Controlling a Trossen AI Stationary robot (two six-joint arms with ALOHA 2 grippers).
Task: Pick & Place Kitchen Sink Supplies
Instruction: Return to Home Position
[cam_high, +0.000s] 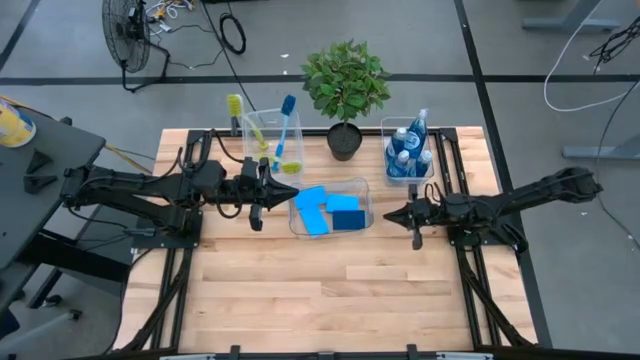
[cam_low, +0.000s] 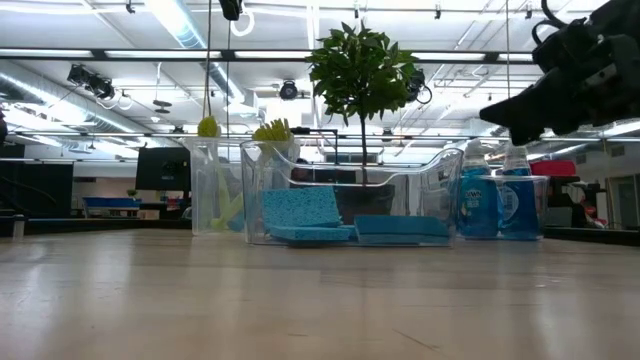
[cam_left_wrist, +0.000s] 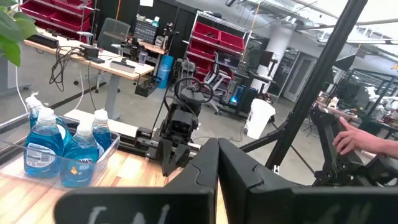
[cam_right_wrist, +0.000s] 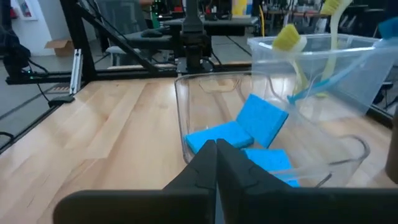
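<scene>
The pale wood bench (cam_high: 330, 290) stands on a grey workshop floor (cam_high: 585, 300), its near half bare and open. The left pincer (cam_high: 288, 190) and right pincer (cam_high: 388, 213), both pressed together and holding nothing, flank the low clear bin (cam_high: 340, 182) where the blue sponges (cam_high: 325, 210) lie. Farther back, brushes (cam_high: 275, 135) stand in a tall bin (cam_high: 250, 125) and bottles (cam_high: 410, 152) in a small bin (cam_high: 384, 135).

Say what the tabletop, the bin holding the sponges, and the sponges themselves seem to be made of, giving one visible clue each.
The tabletop looks like wood: pale jointed strips with visible grain and a smooth, low sheen. The bin is probably clear hard plastic; its glossy walls show what's behind. The sponges seem foam, matte bright blue with a speckled, porous-looking face.
</scene>
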